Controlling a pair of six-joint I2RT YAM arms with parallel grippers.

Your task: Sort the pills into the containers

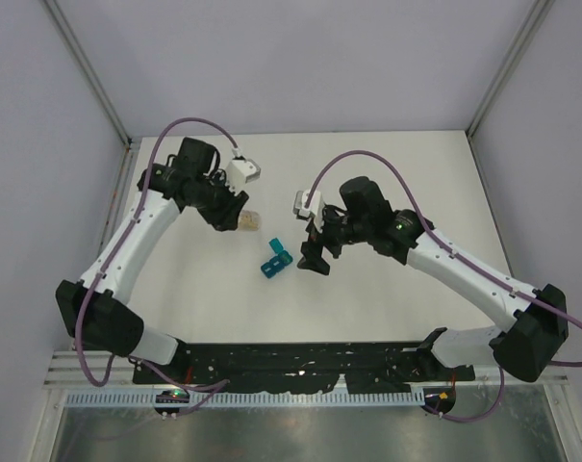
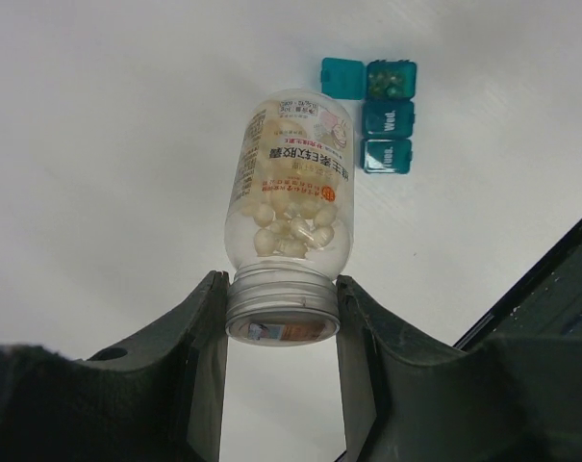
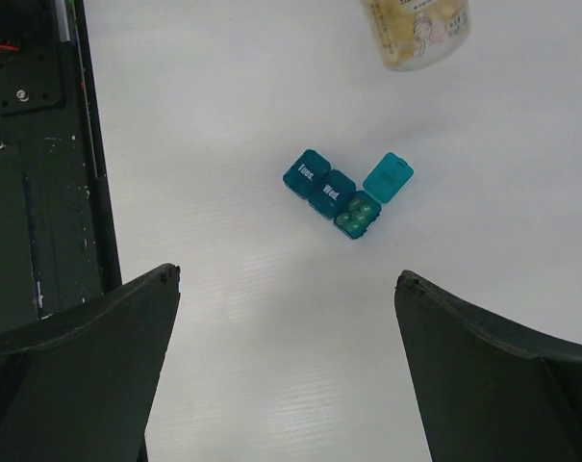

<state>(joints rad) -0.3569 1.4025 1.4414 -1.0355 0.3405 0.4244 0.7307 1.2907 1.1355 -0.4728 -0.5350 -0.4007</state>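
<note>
Roughly mid-table sits the teal containers (image 1: 274,257) strip, three joined compartments, flat on the white table (image 1: 396,173). The surface is plain matte white. Pale grey walls (image 1: 271,58) close it in on three sides, and metal frame posts (image 1: 90,72) run up at the far corners. A black base plate (image 1: 300,361) lies along the near edge, well apart from the strip.

The end compartment has its lid (image 3: 388,177) flipped open to the side, with pills (image 3: 356,216) inside. The other two lids are down, marked Tues. and Wed.

The left gripper (image 2: 283,313) is clamped on the screw cap of a clear bottle (image 2: 291,183), near the strip on its far-left side. More pale pills are piled toward the neck end. The bottle is clear of the table.

The right gripper (image 3: 289,277) hangs just right of the strip, jaws wide apart, only bare table between them.
</note>
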